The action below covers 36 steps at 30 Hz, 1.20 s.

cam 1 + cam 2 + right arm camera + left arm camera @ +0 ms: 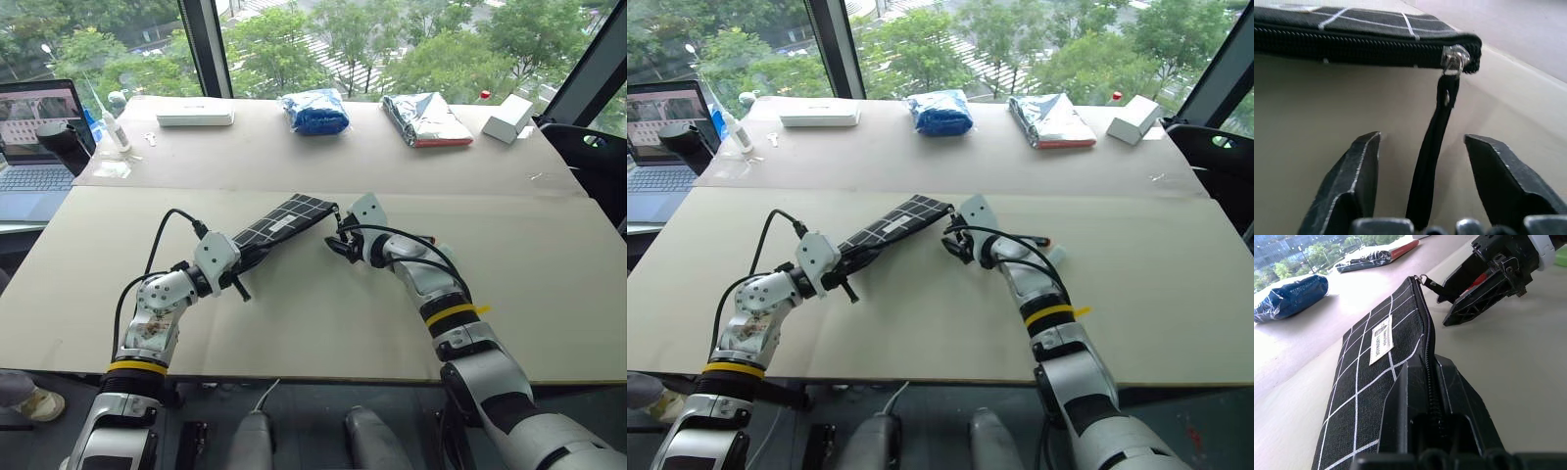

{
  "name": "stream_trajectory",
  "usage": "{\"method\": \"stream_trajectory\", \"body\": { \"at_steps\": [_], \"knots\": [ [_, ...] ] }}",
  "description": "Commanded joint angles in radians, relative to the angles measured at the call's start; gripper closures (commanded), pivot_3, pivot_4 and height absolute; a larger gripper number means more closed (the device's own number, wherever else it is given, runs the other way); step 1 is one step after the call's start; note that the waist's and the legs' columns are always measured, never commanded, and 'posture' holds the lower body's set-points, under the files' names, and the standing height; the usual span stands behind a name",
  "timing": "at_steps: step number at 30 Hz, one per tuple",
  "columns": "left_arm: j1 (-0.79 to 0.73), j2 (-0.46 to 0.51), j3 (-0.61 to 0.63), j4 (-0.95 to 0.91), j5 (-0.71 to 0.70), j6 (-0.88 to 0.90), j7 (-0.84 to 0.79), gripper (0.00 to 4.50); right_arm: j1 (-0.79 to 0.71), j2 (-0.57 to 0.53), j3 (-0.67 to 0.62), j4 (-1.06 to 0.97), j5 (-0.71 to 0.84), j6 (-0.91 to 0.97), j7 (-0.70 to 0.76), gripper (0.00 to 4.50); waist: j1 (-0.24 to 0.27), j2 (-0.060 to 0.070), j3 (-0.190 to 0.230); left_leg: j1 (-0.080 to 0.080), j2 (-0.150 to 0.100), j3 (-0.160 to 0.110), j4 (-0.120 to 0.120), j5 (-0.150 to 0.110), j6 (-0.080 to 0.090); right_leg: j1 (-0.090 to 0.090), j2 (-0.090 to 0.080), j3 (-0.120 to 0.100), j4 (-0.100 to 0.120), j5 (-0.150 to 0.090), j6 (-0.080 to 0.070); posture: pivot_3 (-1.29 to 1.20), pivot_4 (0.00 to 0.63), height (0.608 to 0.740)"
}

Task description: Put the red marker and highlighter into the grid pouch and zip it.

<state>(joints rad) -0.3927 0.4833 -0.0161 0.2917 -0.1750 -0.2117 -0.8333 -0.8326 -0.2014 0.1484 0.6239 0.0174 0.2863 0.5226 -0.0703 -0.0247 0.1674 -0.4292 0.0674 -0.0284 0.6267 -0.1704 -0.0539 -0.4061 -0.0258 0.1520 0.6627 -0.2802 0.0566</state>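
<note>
The grid pouch (279, 227) is held up off the desk (549, 294) near its middle, lying slantwise toward the far edge with its white label (1381, 339) showing. The left gripper (238, 266) is clamped tight on the pouch's near end, one finger to each side of the closed zipper. At the far end sits the right gripper (1420, 181), jaws partly apart, with the black zipper pull strap (1432, 147) hanging down between its fingers and neither finger visibly pressing it. Along the desk's far edge lie a blue bag (314, 111), a silver packet (425, 119) and a white box (507, 118).
</note>
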Motion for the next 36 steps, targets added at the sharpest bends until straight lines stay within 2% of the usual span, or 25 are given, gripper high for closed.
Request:
{"method": "stream_trajectory", "body": {
  "at_steps": [1, 5, 6, 17, 23, 29, 33, 36],
  "knots": [
    [-0.002, 0.0, 0.023, -0.019, -0.012, -0.015, 0.01, 4.5, -0.028, 0.001, -0.009, -0.009, 0.002, -0.041, 0.021, 2.93, 0.0, 0.0, 0.0, 0.0, 0.0, 0.0, 0.0, 0.0, 0.0, 0.0, 0.0, 0.0, 0.0, 0.0, 0.0, 0.0, 0.15, 0.74],
    [-0.002, -0.003, 0.024, -0.017, -0.012, -0.018, 0.014, 4.5, -0.021, -0.002, -0.006, -0.02, 0.005, -0.044, 0.047, 4.3, 0.0, 0.0, 0.0, 0.0, 0.0, 0.0, 0.0, 0.0, 0.0, 0.0, 0.0, 0.0, 0.0, 0.0, 0.0, 0.0, 0.15, 0.74],
    [-0.003, -0.004, 0.024, -0.016, -0.012, -0.018, 0.015, 4.5, -0.019, -0.003, -0.004, -0.025, 0.004, -0.044, 0.056, 4.46, 0.0, 0.0, 0.0, 0.0, 0.0, 0.0, 0.0, 0.0, 0.0, 0.0, 0.0, 0.0, 0.0, 0.0, 0.0, 0.0, 0.15, 0.74],
    [-0.013, -0.019, 0.014, -0.018, -0.008, -0.011, 0.021, 4.5, 0.008, 0.027, 0.064, -0.152, -0.004, -0.025, 0.148, 4.46, 0.0, 0.0, 0.0, 0.0, 0.0, 0.0, 0.0, 0.0, 0.0, 0.0, 0.0, 0.0, 0.0, 0.0, 0.0, 0.0, 0.15, 0.74],
    [-0.026, -0.033, 0.004, -0.016, -0.007, -0.008, 0.019, 4.5, 0.016, 0.127, 0.179, -0.216, -0.037, -0.008, 0.181, 4.46, -0.003, 0.0, 0.0, 0.0, 0.0, 0.0, 0.0, 0.0, 0.0, 0.0, 0.0, 0.0, 0.0, 0.0, 0.0, 0.0, 0.15, 0.74],
    [-0.03, -0.036, 0.004, -0.019, -0.007, -0.004, 0.011, 4.5, 0.047, 0.145, 0.244, -0.291, -0.03, 0.011, 0.256, 4.46, 0.007, 0.0, 0.0, -0.001, 0.0, -0.001, 0.001, 0.0, 0.0, 0.0, 0.0, -0.001, 0.0, 0.0, 0.0, 0.0, 0.15, 0.74],
    [-0.035, -0.037, 0.004, -0.019, -0.006, -0.001, 0.008, 4.5, 0.052, 0.146, 0.226, -0.252, -0.05, 0.012, 0.209, 4.46, 0.004, 0.0, 0.0, -0.001, 0.0, -0.001, 0.001, 0.0, 0.0, 0.0, 0.0, -0.001, 0.0, 0.0, 0.0, 0.0, 0.15, 0.74],
    [-0.036, -0.039, 0.003, -0.024, -0.005, 0.002, 0.006, 4.5, 0.058, 0.125, 0.176, -0.246, -0.026, 0.034, 0.195, 3.62, 0.004, 0.0, 0.0, -0.001, 0.0, -0.001, 0.001, 0.0, 0.0, 0.0, 0.0, -0.001, 0.0, 0.0, 0.0, 0.0, 0.15, 0.74]
  ]
}}
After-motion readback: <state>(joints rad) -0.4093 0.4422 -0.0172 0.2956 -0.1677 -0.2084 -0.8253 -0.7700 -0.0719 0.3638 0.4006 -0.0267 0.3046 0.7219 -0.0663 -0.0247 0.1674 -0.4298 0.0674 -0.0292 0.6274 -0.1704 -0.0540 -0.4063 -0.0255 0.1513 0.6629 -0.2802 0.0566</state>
